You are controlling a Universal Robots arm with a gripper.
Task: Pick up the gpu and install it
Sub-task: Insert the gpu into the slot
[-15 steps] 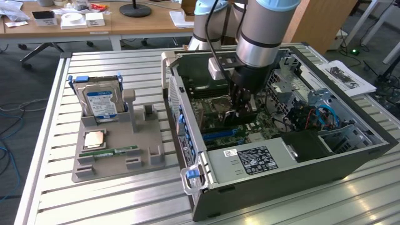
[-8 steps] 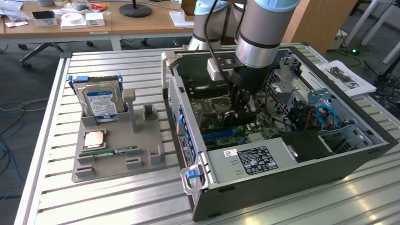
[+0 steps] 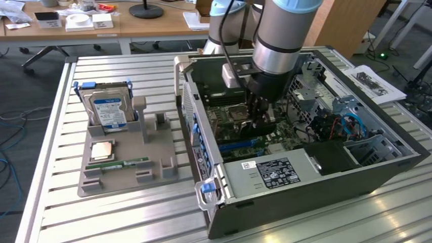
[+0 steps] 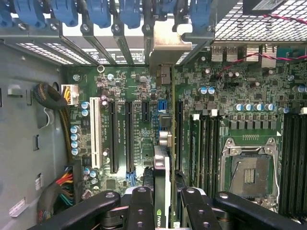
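gpu (image 4: 162, 163), thin dark edge, in hand (image 4: 163, 195)

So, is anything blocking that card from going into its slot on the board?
Nothing visible. The gripper holds the gpu on edge over the motherboard, and the long black slots beside it look bare. The gpu hides whatever lies straight beneath it.

Arm (image 3: 280, 35): comes down steeply from above, its last link close to upright.
Wrist (image 3: 268, 83): points straight down.
Gripper (image 3: 260, 117): low, with fingers (image 4: 141, 208) pointing down, partly closed and clamped on either side of the gpu (image 4: 162, 165), which is held on edge.
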